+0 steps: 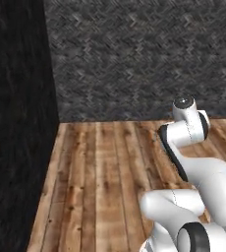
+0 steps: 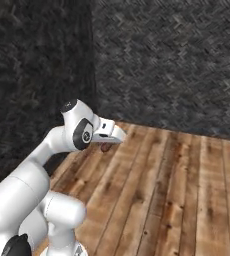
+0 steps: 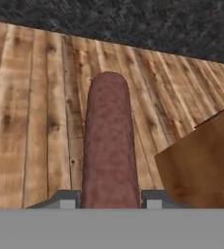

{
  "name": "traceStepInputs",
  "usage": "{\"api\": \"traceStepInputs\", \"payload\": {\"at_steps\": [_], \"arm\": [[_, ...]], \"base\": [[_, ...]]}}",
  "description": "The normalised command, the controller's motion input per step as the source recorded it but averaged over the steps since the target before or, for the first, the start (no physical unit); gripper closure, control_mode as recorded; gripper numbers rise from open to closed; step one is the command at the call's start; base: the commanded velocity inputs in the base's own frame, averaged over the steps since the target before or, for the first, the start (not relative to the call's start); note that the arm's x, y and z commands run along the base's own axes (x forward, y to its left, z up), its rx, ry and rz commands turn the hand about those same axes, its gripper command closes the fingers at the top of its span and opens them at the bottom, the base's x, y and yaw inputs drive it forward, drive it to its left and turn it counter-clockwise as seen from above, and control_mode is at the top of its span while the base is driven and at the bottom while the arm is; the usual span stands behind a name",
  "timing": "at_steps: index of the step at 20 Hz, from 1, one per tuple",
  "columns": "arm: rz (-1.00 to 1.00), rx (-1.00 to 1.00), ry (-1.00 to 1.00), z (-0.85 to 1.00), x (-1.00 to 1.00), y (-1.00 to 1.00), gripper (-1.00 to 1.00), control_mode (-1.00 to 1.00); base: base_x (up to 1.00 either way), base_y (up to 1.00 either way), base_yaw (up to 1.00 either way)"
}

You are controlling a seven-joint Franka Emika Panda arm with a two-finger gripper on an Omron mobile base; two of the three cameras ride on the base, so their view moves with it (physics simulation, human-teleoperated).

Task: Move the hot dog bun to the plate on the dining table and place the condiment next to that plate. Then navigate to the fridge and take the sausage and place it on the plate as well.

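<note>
A reddish-brown sausage [image 3: 108, 146] runs lengthwise up the hand view, clamped between my two fingertips [image 3: 65, 198]. My gripper [image 3: 109, 198] is shut on it. From the right base view, the gripper [image 2: 109, 136] is held out over the floor, and the sausage's end [image 2: 105, 147] peeks out under it. In the left base view the arm's upper joints [image 1: 186, 125] rise at the right. The hot dog bun, plate, condiment, dining table and fridge are out of view.
Wooden plank floor [image 1: 100, 182] lies ahead, ending at two dark textured walls [image 1: 144, 54] that meet in a corner [image 2: 93, 60]. A plain brown wooden corner [image 3: 201, 165] juts in at the right of the hand view.
</note>
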Motion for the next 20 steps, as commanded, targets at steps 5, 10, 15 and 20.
{"api": "traceStepInputs", "payload": {"at_steps": [5,10,15,20], "arm": [[0.00,0.00,0.00,0.00,0.00,0.00,1.00,1.00],[0.00,0.00,0.00,0.00,0.00,0.00,1.00,1.00],[0.00,0.00,0.00,0.00,0.00,0.00,1.00,1.00],[0.00,0.00,0.00,0.00,0.00,0.00,1.00,1.00]], "base": [[1.00,0.03,-0.45],[1.00,0.19,-0.48],[1.00,0.26,-0.49],[1.00,0.24,-0.49]]}}
